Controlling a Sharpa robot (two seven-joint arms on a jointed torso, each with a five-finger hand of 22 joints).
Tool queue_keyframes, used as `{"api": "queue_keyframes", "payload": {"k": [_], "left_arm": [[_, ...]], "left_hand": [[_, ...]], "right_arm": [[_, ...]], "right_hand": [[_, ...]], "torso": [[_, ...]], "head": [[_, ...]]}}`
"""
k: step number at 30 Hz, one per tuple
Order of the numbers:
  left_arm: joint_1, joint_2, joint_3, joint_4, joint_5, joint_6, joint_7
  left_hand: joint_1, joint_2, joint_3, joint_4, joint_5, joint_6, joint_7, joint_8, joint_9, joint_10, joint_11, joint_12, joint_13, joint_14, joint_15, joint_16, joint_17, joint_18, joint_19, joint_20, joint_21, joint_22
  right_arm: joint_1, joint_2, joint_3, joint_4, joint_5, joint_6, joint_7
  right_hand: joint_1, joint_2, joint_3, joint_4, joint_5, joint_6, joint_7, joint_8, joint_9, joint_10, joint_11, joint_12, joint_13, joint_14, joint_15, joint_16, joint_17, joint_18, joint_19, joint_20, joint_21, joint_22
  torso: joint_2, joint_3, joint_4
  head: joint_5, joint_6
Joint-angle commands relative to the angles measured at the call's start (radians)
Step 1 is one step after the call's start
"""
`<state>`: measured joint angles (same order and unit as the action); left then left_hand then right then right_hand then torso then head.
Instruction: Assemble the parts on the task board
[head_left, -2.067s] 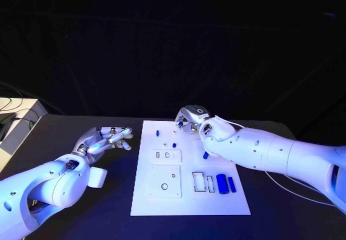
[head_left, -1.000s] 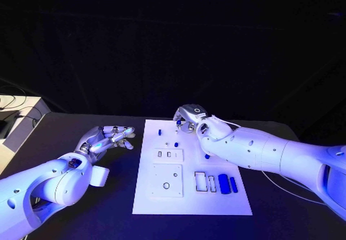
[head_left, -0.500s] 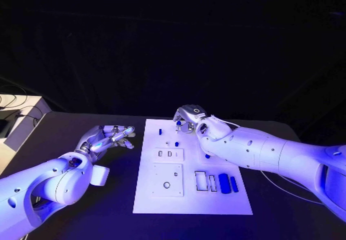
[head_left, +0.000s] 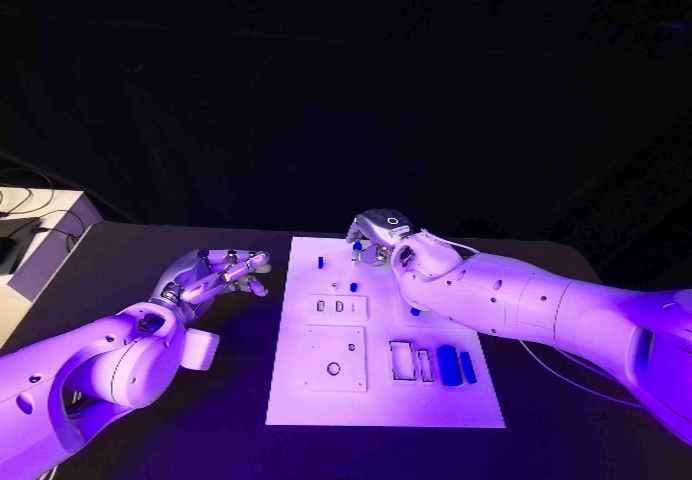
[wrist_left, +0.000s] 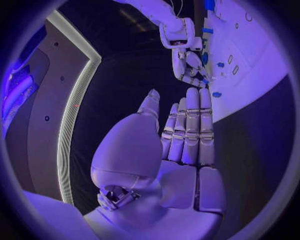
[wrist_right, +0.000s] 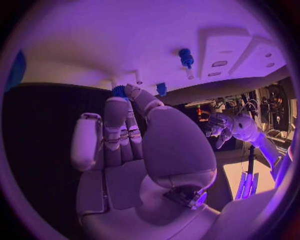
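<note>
The white task board (head_left: 384, 402) lies in the middle of the table. My right hand (head_left: 379, 238) hovers over its far end and pinches a small blue part (head_left: 356, 245) between thumb and fingertip; the right wrist view shows that part (wrist_right: 119, 91) at the fingertips, close to the board (wrist_right: 94, 45). A blue peg (head_left: 320, 263) stands nearby, and another blue peg (head_left: 352, 288) stands a little closer to me. Two long blue parts (head_left: 447, 365) lie at the near right beside empty slots (head_left: 402, 360). My left hand (head_left: 216, 275) hangs open just left of the board, holding nothing.
A blue part (head_left: 414, 312) peeks out from under my right forearm, which crosses the board's right edge. A white block (head_left: 201, 352) sits by my left wrist. A pale table with cables (head_left: 29, 225) stands at the far left.
Only the small blue part in my right hand has moved, slightly left. Both hands stay about where they were, the right one still over the board's far end with the small blue part.
</note>
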<state>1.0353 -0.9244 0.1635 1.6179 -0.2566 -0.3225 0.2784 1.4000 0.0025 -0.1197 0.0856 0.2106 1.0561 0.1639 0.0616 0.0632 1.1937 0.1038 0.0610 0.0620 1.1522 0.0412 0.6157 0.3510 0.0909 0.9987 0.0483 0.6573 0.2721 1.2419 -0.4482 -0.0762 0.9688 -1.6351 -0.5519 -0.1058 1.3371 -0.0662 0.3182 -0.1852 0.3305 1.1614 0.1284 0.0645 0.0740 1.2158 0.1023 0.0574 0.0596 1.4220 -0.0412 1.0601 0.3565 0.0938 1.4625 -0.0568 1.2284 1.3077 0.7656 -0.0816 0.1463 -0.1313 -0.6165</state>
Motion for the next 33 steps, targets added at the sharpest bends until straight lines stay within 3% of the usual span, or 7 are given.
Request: {"api": "queue_keyframes", "payload": {"k": [1, 33], "left_arm": [[0.0, 0.002, 0.001, 0.001, -0.004, 0.016, 0.004], [0.0, 0.003, 0.001, 0.0, -0.004, 0.016, 0.004]], "left_hand": [[-0.002, -0.001, 0.001, 0.003, -0.004, -0.007, -0.003, 0.004, 0.001, -0.006, 0.002, 0.004, 0.0, 0.001, 0.003, -0.007, -0.001, 0.014, 0.004, 0.001, -0.001, -0.001], [-0.002, -0.001, 0.001, 0.003, -0.004, -0.007, -0.003, 0.004, 0.001, -0.006, 0.002, 0.004, 0.0, 0.001, 0.003, -0.007, -0.001, 0.014, 0.004, 0.001, -0.001, -0.001]], "right_arm": [[0.0, 0.002, 0.0, -0.003, -0.012, 0.014, 0.006], [-0.001, 0.021, 0.0, -0.029, -0.02, -0.002, -0.001]], "right_hand": [[0.002, 0.01, -0.001, -0.001, 0.005, -0.005, 0.0, -0.002, -0.002, 0.067, -0.05, 0.003, 0.006, 0.002, -0.006, -0.006, 0.001, 0.01, 0.082, -0.005, -0.003, 0.092], [0.003, 0.009, 0.002, 0.0, 0.005, -0.006, 0.0, -0.001, -0.001, 0.066, -0.05, 0.003, 0.006, 0.003, -0.006, -0.009, 0.004, 0.01, 0.082, -0.005, -0.003, 0.095]], "torso": [[0.0, 0.0006, -0.0004], [-0.001, -0.0008, 0.0015]], "head": [[-0.001, 0.0], [0.001, -0.002]]}}
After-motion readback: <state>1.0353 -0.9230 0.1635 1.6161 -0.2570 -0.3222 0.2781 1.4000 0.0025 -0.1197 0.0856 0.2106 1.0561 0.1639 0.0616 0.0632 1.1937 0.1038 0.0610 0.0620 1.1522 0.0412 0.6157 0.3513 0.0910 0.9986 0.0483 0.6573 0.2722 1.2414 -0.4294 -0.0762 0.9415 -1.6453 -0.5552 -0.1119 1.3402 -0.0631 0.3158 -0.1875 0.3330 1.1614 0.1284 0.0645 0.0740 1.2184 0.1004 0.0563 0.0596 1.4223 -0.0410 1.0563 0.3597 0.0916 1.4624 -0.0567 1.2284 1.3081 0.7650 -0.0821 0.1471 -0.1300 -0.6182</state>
